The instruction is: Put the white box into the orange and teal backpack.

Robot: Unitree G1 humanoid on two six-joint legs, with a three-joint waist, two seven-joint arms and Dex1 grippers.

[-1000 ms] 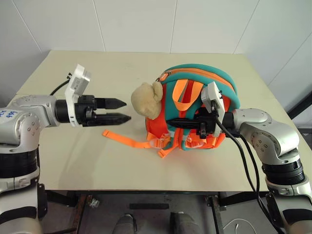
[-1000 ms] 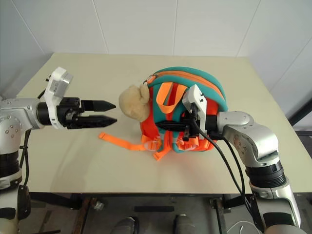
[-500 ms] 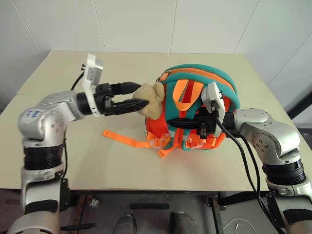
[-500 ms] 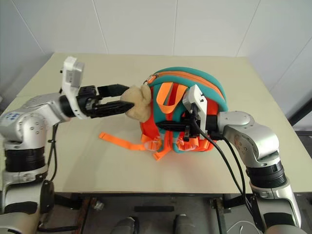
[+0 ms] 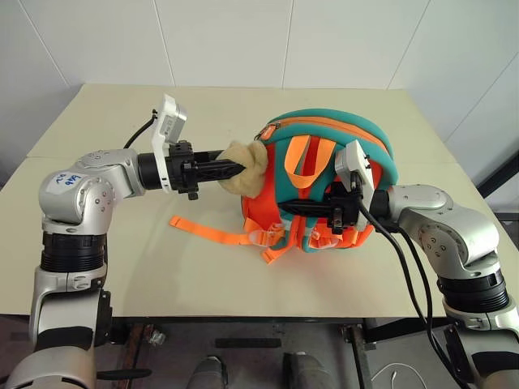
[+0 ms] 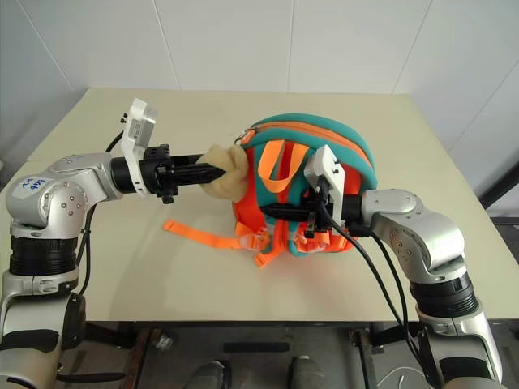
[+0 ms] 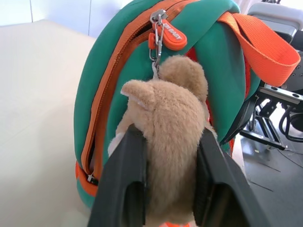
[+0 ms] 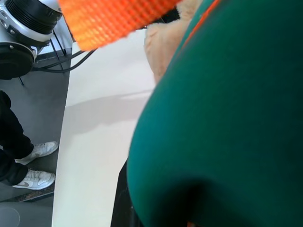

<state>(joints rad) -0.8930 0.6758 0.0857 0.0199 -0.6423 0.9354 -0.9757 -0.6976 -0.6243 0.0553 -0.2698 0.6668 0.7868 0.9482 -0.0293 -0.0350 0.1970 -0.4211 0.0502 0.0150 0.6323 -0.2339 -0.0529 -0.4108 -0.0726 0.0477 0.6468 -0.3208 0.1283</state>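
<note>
Left gripper (image 7: 165,175) moved in from open table, now clamped on plush ball (image 7: 165,123) of orange and teal backpack (image 5: 357,142); backpack upright. Right gripper (image 5: 285,207) closed against backpack's front, under straps.

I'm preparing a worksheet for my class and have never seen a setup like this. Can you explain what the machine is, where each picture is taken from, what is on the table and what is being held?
This is a humanoid robot with two arms, each ending in a two-fingered black pincer. The two wide pictures come from cameras in its head, looking down over its arms. The two close-ups come from a camera on each wrist, looking along that arm's fingers.

On the beige table stands the orange and teal backpack, its zip partly open, with loose orange straps trailing in front. A tan plush toy hangs from its zip pull.

The left pincer has closed on the plush toy. The right pincer is shut against the backpack's strap side; the frames do not show clearly what it grips. A person's white shoes show on the floor.
</note>
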